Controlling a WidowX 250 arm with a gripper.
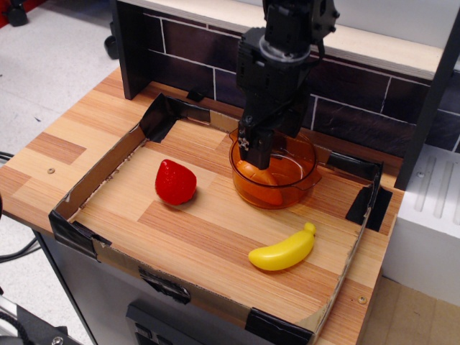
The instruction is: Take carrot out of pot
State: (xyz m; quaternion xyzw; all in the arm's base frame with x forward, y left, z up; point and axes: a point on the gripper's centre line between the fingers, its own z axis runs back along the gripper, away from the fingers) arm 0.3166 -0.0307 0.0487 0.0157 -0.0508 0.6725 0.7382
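Observation:
The transparent orange pot point(291, 192) stands in the back middle of the wooden tray. The orange carrot point(253, 175) lies inside it, toward its left side. My black gripper point(257, 152) hangs straight over the pot's left half, with its fingertips at about rim height just above the carrot. The arm's dark body covers the back of the pot. The fingers look like one dark block, but they are open. Nothing shows held.
A red strawberry point(175, 182) lies left of the pot. A yellow banana point(283, 251) lies in front of the pot, to the right. The tray has low cardboard walls point(97, 176) with black taped corners. A dark tiled back wall point(359, 108) rises behind.

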